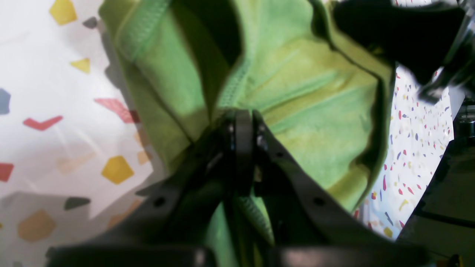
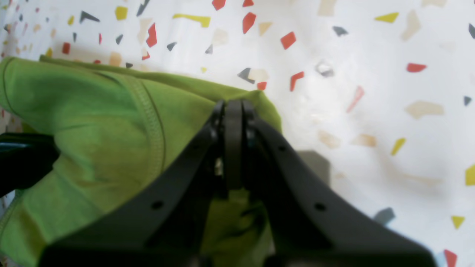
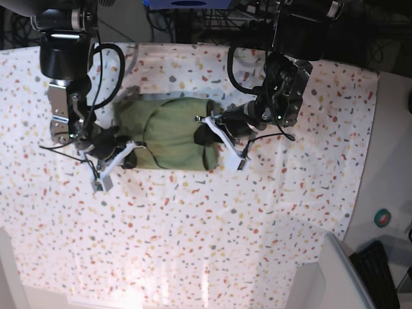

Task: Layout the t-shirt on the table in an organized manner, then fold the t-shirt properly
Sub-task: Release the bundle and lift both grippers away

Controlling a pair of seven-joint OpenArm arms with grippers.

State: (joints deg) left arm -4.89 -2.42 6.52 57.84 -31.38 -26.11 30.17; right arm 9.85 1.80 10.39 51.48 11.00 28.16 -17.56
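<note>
T-shirt [image 3: 170, 132], soft green knit w/ stitched seams, bunched on speckled table [image 3: 257, 225], left gripper [image 1: 243, 122] & right gripper [image 2: 233, 111] both pinching it.

A robotics lab: cabled arms [image 3: 64, 77] over a speckled table [image 3: 193, 225], keyboard [image 3: 376, 273] nearby.

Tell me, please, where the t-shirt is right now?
In the base view the t-shirt lies bunched on the table, upper centre, between the left pincer and right pincer.
</note>
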